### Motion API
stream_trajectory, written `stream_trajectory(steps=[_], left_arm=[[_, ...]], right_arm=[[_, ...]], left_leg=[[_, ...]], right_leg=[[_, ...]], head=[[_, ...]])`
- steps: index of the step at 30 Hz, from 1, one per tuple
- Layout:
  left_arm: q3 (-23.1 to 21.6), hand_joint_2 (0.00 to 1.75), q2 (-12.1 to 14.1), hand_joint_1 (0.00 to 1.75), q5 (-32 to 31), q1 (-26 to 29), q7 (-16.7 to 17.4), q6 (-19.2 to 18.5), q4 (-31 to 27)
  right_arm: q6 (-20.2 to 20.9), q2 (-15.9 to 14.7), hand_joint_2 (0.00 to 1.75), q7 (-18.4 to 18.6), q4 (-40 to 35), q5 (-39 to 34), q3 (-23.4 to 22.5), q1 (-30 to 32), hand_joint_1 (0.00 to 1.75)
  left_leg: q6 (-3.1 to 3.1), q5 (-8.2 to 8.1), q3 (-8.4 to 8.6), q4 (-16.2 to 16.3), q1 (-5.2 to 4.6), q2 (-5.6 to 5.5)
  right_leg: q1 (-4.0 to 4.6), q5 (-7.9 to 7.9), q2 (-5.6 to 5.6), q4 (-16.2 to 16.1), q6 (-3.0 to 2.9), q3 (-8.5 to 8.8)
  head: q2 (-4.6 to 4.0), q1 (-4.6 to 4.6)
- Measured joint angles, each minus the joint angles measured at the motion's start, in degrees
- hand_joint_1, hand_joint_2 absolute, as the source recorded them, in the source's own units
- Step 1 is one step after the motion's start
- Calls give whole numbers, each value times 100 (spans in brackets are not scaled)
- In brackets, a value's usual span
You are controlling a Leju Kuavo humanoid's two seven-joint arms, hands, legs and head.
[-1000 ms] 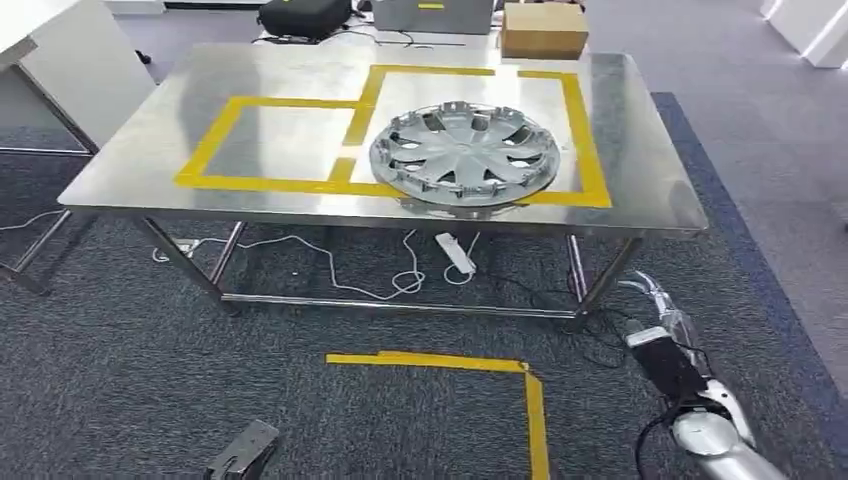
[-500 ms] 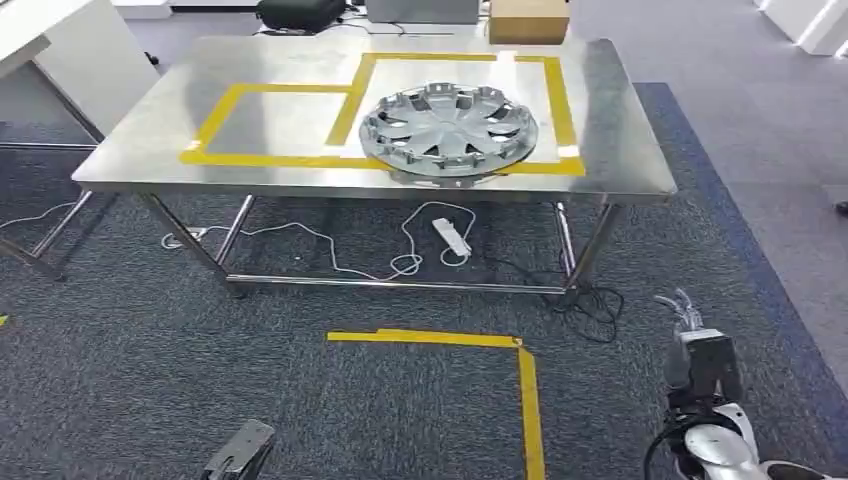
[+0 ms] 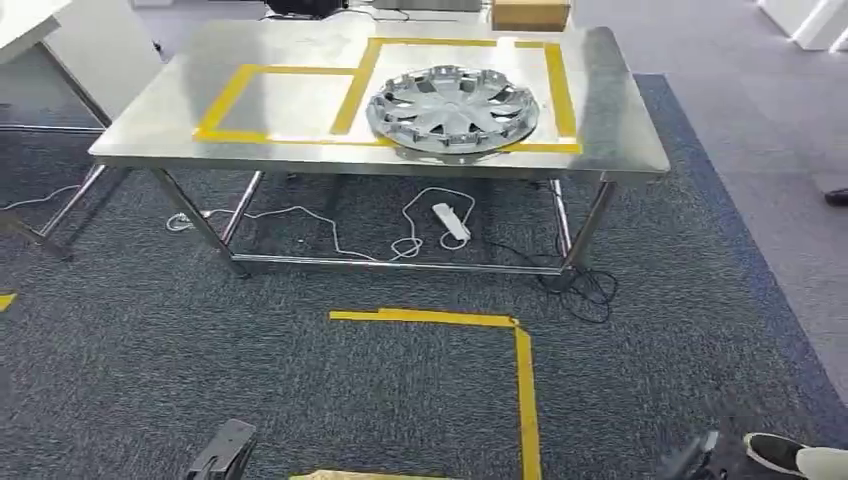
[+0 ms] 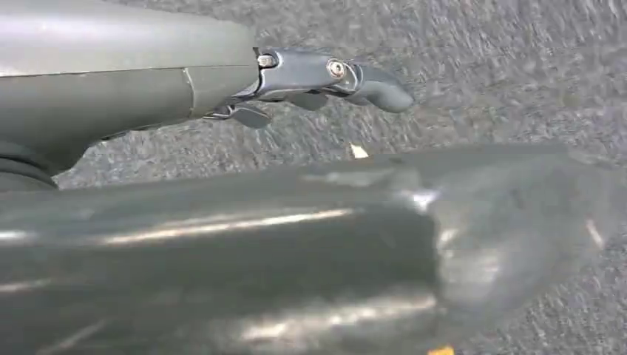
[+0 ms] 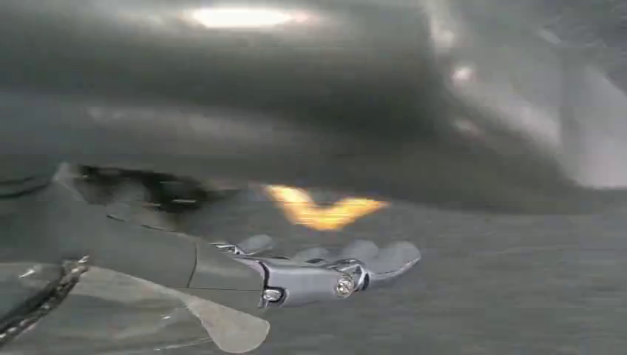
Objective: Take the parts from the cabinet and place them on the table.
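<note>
Three cameras, one high and two at the wrists

The head view looked forward and down from well back at the table (image 3: 620, 150); both wrist views sat close behind their hands, facing carpet (image 4: 517, 96), which all three shared.

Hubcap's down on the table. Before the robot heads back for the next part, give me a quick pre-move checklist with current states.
1. Hubcap resting on the table: ok, lying in the right yellow-taped square, one edge over the tape.
2. Left taped square free for another part: ok.
3. Left hand holding nothing: ok.
4. Right hand holding nothing: ok.
5. Cables and power strip out of the walking path: ok, under the table.
6. Person's shoe near the robot's right side: not ok.
</note>
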Motion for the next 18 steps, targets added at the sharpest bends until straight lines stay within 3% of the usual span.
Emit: stream_trajectory(steps=[1,2,4,5,6,7,8,9,10,11,14,15,16,17,18], left_arm=[[-4,0,35,0,46,-10,28,64,2],[-33,0,46,0,41,-14,20,147,4],[-66,0,48,0,17,8,20,175,7],[-90,0,50,0,-7,16,20,188,13],[-118,0,50,0,-20,29,22,188,15],[-149,0,48,0,-31,32,22,193,15],[-164,0,37,0,-46,32,24,197,18],[-186,0,24,0,-57,23,26,210,18],[-203,0,20,0,-61,10,28,234,18],[-216,0,18,0,-68,-22,37,261,18],[-302,0,15,0,-197,-15,26,396,18],[-354,0,44,0,-353,-11,-22,611,20],[-432,0,15,0,-476,-17,-42,795,20],[-488,0,13,0,-573,-53,-42,936,20],[-538,0,11,0,-641,-96,-17,986,20]], right_arm=[[239,147,0,42,856,-77,-220,-36,0],[359,322,0,60,1706,-138,-421,-59,0],[374,391,0,81,1998,-90,-471,-62,0],[400,411,0,81,2112,-33,-482,-69,0],[418,424,0,81,2191,22,-482,-78,0],[438,431,0,81,2252,70,-482,-82,0],[470,433,0,81,2300,136,-482,-93,0],[492,433,0,81,2345,207,-477,-119,0],[512,433,0,79,2385,271,-466,-150,0],[534,437,0,81,2435,353,-438,-173,0],[547,437,0,121,2538,744,-278,-224,0],[564,440,0,132,2607,1020,-111,-239,0],[610,435,0,121,2647,1028,-3,-249,0],[650,435,0,105,2678,953,45,-255,0],[709,442,0,172,2717,898,52,-264,0]], left_leg=[[44,-30,-13,-115,-18,0],[175,180,-138,-183,30,-25],[172,276,-270,-168,13,-75],[162,317,-344,-146,12,-107],[145,340,-400,-120,15,-148],[129,357,-447,-91,22,-188],[114,366,-484,-56,30,-229],[95,374,-517,-12,38,-277],[72,371,-565,39,35,-310],[38,359,-632,132,7,-343],[-80,450,-707,115,45,-511],[-92,421,-735,154,48,-505],[-124,299,-798,282,33,-282],[-166,66,-949,617,49,-146],[-200,-174,-1145,1075,67,-84]], right_leg=[[-29,118,-51,-16,85,-11],[-37,-393,18,584,171,-324],[-64,-893,25,1579,200,-694],[-64,-989,25,1852,214,-769],[-66,-938,26,1811,219,-689],[-72,-776,29,1511,222,-457],[-82,-577,59,1015,218,-137],[-97,-391,163,441,214,223],[-125,-458,440,83,207,412],[-129,-472,488,10,172,475],[-81,-429,302,64,69,445],[-131,-392,221,26,12,440],[-127,-378,163,26,-21,436],[-123,-374,87,26,-48,424],[-115,-372,5,26,-51,412]], head=[[0,-4],[0,55],[0,59],[0,61],[0,64],[0,61],[0,66],[0,64],[0,68],[0,36],[0,44],[0,55],[0,20],[-2,-26],[0,-22]])
